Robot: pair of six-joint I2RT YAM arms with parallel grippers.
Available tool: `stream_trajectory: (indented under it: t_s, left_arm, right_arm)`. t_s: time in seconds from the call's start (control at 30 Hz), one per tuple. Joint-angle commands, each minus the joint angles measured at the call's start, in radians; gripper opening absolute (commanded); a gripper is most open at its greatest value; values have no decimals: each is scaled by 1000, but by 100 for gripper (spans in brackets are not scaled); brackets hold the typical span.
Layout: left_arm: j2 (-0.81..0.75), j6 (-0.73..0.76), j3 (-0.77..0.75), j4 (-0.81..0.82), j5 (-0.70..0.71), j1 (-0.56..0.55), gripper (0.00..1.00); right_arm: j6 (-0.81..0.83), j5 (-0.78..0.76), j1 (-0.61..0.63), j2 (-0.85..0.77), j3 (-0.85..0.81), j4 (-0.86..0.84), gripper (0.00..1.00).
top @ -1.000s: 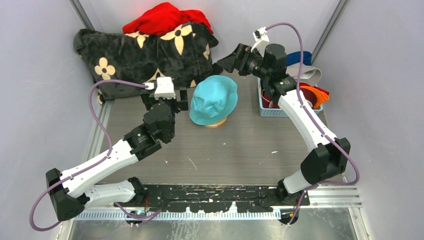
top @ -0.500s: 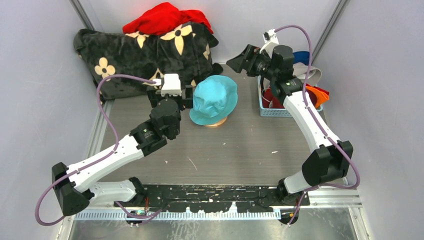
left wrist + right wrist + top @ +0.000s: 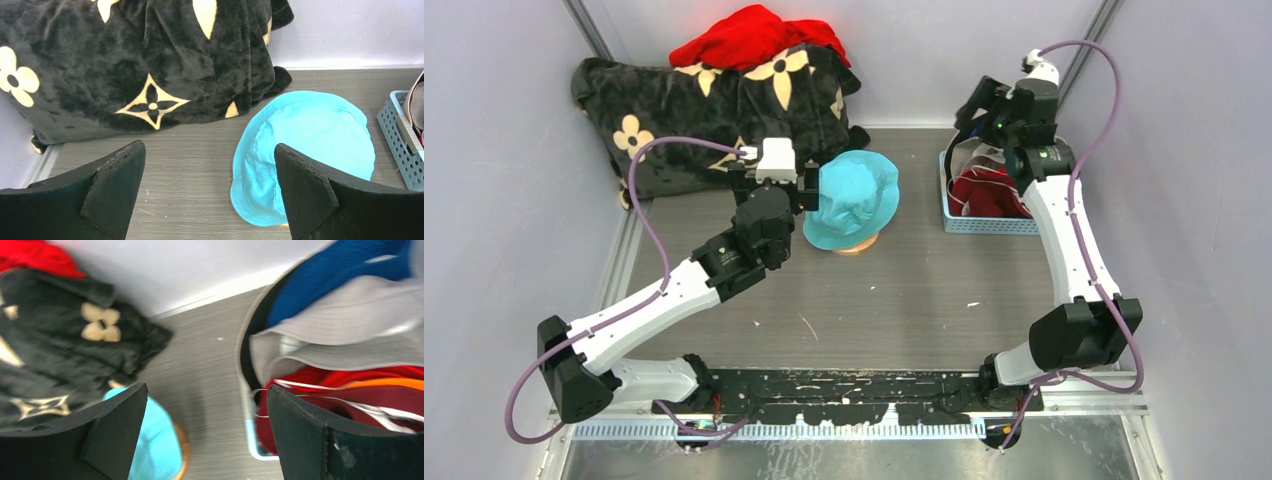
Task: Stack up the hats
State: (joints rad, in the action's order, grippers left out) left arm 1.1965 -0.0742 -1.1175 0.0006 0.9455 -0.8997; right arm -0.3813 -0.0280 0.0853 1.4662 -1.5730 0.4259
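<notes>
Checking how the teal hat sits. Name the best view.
Top external: the whole teal hat shows, on its stand. Left wrist shows it close, a finger of the left claw covering its near edge. Right wrist catches only a blurred sliver.

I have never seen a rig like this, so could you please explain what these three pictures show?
These are two robot arms bolted at the near edge of the table, each ending in a two-finger gripper. One picture looks down from above; the other two come from wrist cameras, so the black wedges are each gripper's own fingers. A teal hat sits on a stand, the left gripper beside it. The right gripper hovers by a basket of more hats, blue, grey and red. At the back lie a black blanket and a red cloth. Both grippers are open and hold nothing.
</notes>
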Motion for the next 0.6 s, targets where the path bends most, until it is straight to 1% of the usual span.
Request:
stream_trajectory:
  t_s: [0.0,0.17,0.57]
  left_arm:
    - [9,-35,-46,-2,-40,17,99]
    - [9,-55,-40,-9,-60,29,99]
    - [3,-94,-18,-19,-102,55,99]
  right_arm:
    - [35,-86,-71,18,-27,60,93]
    - [27,-49,-110,27,-15,47,93]
    - [30,-40,-171,39,11,54,93]
